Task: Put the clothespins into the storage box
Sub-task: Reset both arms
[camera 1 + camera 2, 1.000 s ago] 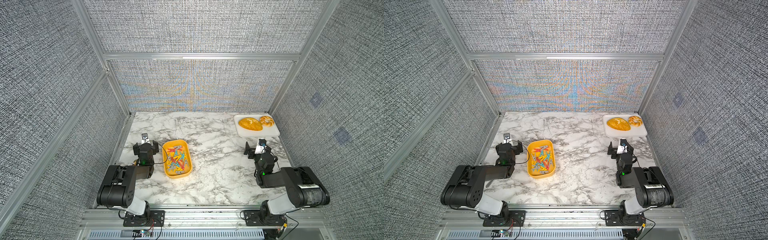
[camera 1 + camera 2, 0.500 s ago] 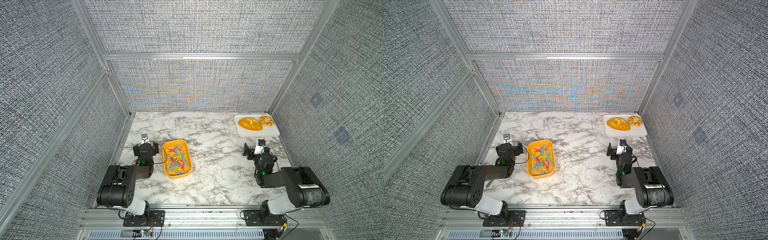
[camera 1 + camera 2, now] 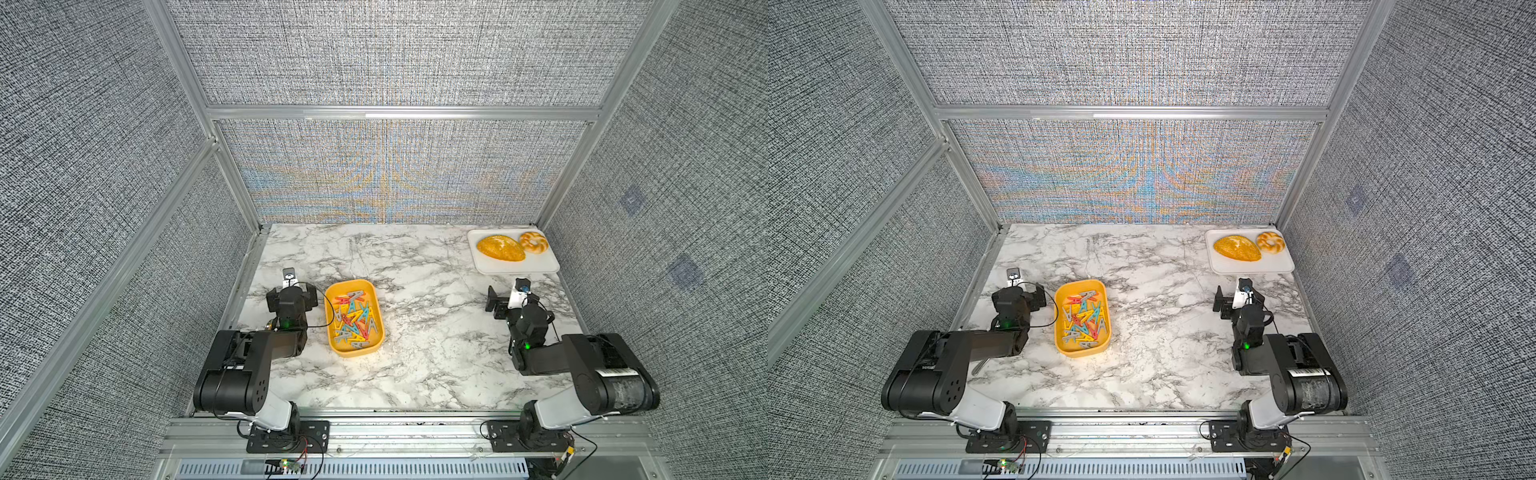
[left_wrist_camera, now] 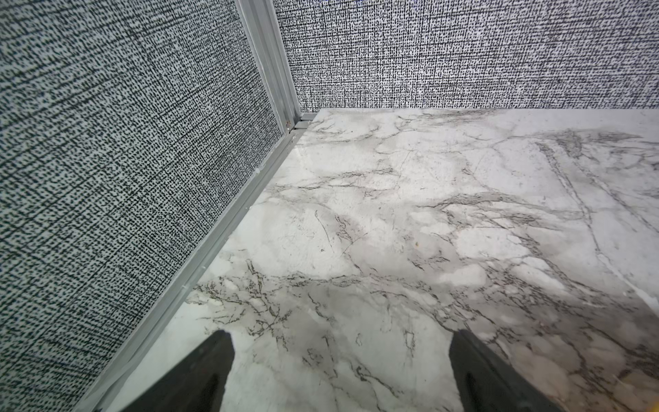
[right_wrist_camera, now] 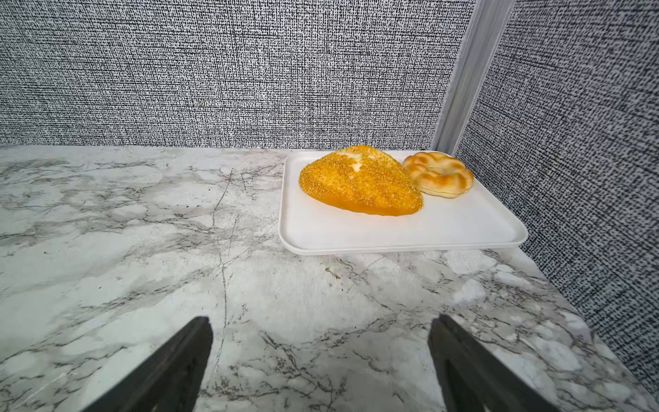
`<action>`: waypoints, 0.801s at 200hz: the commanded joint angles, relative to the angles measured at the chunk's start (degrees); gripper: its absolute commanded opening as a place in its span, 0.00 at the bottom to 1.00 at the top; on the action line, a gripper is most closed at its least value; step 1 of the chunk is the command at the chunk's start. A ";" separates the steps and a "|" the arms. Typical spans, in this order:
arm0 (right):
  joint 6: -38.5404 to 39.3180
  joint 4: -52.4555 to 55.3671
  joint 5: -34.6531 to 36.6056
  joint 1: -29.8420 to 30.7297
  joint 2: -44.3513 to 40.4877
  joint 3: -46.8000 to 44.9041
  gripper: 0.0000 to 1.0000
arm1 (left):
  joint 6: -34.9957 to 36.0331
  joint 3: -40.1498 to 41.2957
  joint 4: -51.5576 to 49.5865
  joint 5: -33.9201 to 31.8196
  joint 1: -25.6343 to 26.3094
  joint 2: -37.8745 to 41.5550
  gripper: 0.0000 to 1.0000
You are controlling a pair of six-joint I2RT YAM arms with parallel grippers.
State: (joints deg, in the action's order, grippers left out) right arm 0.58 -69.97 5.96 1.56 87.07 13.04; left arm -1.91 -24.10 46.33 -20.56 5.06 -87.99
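- The storage box (image 3: 355, 351), a shallow yellow-orange tub, sits on the marble worktop (image 3: 432, 332) toward the left side, its long axis running front to back in both top views.
- The clothespins (image 3: 354, 318) lie heaped inside the storage box in yellow, red-pink, teal-blue and grey; in both top views every clip that shows is within its walls.
- The left hand (image 4: 338, 360) is low over the worktop just beside the storage box, on the box's left, and apart from it. Its 2 fingers (image 4: 199, 374) stand wide with only bare marble between them; it holds nothing.
- The right hand (image 5: 321, 342) is on the far side of the worktop from the box, near a white tray (image 5: 392, 235). Its 2 fingers (image 5: 474, 367) also stand wide and hold nothing.
- The white tray sits in the back right corner and carries 2 breads: a seeded golden loaf (image 5: 360, 182) and a twisted ring pastry (image 5: 438, 174), which touch each other.
- Grey woven panels (image 3: 395, 54) in aluminium frames close in the cell on 3 sides.
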 commanded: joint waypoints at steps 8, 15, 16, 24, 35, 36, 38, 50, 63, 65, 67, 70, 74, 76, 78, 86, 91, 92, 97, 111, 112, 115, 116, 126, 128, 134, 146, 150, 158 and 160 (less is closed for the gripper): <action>2.50 -7.18 -4.94 0.34 -1.33 -4.39 0.99 | -0.32 1.68 2.95 0.25 -0.09 0.74 0.99; 3.17 -9.77 -6.32 0.50 -1.84 -6.11 0.99 | -0.42 3.28 5.30 0.11 -0.13 1.08 0.99; 3.14 -10.15 -6.32 0.48 -1.92 -6.32 0.99 | -0.44 3.58 5.90 0.15 -0.13 1.12 0.99; 2.91 -12.29 -5.84 0.43 -1.86 -7.43 0.99 | -0.65 6.05 10.48 -0.32 -0.12 1.48 0.99; 1.97 -13.07 -3.55 0.45 -1.85 -7.85 0.99 | -0.97 7.96 13.56 -0.46 -0.23 1.54 0.99; 1.88 -13.03 -3.26 0.45 -1.88 -7.81 0.99 | -0.94 7.90 13.46 -0.45 -0.27 1.52 0.99; 1.71 -12.83 -2.69 0.46 -1.85 -7.71 0.99 | -0.91 7.92 13.27 -0.45 -0.37 1.59 0.99; 0.51 -11.00 -0.32 0.33 -1.41 -6.33 0.99 | -0.94 7.28 12.30 -0.31 -0.34 1.48 0.99; 0.56 -5.20 -0.20 0.32 -0.55 -2.47 0.99 | -0.82 5.21 8.56 -0.02 -0.38 1.27 0.99; 0.50 -3.73 -0.12 0.32 -0.44 -1.56 0.99 | -0.75 4.65 7.63 0.10 -0.37 1.20 0.99; 0.48 -2.24 -0.02 0.29 -0.28 -0.57 0.99 | -0.66 4.10 6.74 0.30 -0.33 1.10 0.99; 0.48 0.22 -0.56 0.29 -0.02 0.62 0.99 | -0.48 3.16 5.25 0.67 -0.37 0.88 0.99; 0.31 -0.06 -1.13 0.02 0.03 0.42 0.99 | -0.19 2.02 3.12 1.14 -0.35 0.58 0.99; 0.24 -0.93 -1.32 -0.16 0.03 -0.03 0.99 | -0.13 1.42 1.98 1.29 -0.28 0.39 0.99; 0.15 -1.45 -1.19 -0.24 -0.03 -0.27 0.99 | -0.11 0.34 0.73 1.24 -0.24 0.26 0.99; 0.02 -0.28 -0.75 -0.24 -0.06 0.33 0.99 | -0.24 -0.49 -0.75 1.36 -0.36 0.20 0.99; -0.05 -0.78 -0.84 -0.24 0.07 0.16 0.99 | -0.20 0.14 0.57 1.43 -0.36 0.27 0.99; -0.05 -0.96 -0.85 -0.24 0.09 0.02 0.99 | -0.20 0.12 0.59 1.37 -0.38 0.27 0.99; 0.03 -0.98 -0.78 -0.23 -0.08 -0.05 0.99 | -0.20 -0.10 0.10 1.27 -0.32 0.14 0.99; 0.03 -0.86 -0.78 -0.22 -0.02 -0.02 0.99 | -0.20 -0.07 0.07 1.22 -0.32 0.15 0.99; 0.03 -0.77 -0.77 -0.19 -0.04 0.02 0.99 | -0.20 -0.07 0.07 1.18 -0.32 0.17 0.99; 0.04 -0.57 -0.77 -0.22 -0.13 0.13 0.99 | -0.20 -0.01 0.16 1.14 -0.36 0.20 0.99; 0.04 -0.54 -0.77 -0.19 -0.14 0.14 0.99 | -0.20 0.00 0.21 1.14 -0.38 0.24 0.99; 0.01 -0.82 -0.77 -0.20 -0.01 0.03 0.99 | -0.20 0.02 0.19 1.22 -0.31 0.27 0.99; -0.01 -0.74 -0.77 -0.21 -0.09 0.05 0.99 | -0.20 0.02 0.24 1.18 -0.31 0.27 0.99; 0.04 -0.63 -0.77 -0.21 -0.14 -0.01 0.99 | -0.20 0.02 0.24 1.22 -0.32 0.26 0.99; 0.01 -0.64 -0.77 -0.21 -0.13 0.09 0.99 | -0.20 0.02 0.25 1.21 -0.36 0.27 0.99; -0.01 -0.68 -0.77 -0.23 -0.10 -0.02 0.99 | -0.20 0.02 0.21 1.22 -0.36 0.27 0.99; 0.04 -0.80 -0.77 -0.23 -0.06 0.00 0.99 | -0.20 0.02 0.22 1.21 -0.38 0.22 0.99; 0.04 -0.72 -0.77 -0.20 -0.08 -0.02 0.99 | -0.20 0.02 0.22 1.22 -0.35 0.26 0.99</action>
State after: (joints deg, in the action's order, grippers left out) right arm 1.17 -70.57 4.67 1.28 86.98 12.86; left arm -2.11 -23.97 46.46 -19.51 4.73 -87.64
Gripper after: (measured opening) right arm 0.990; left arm 0.993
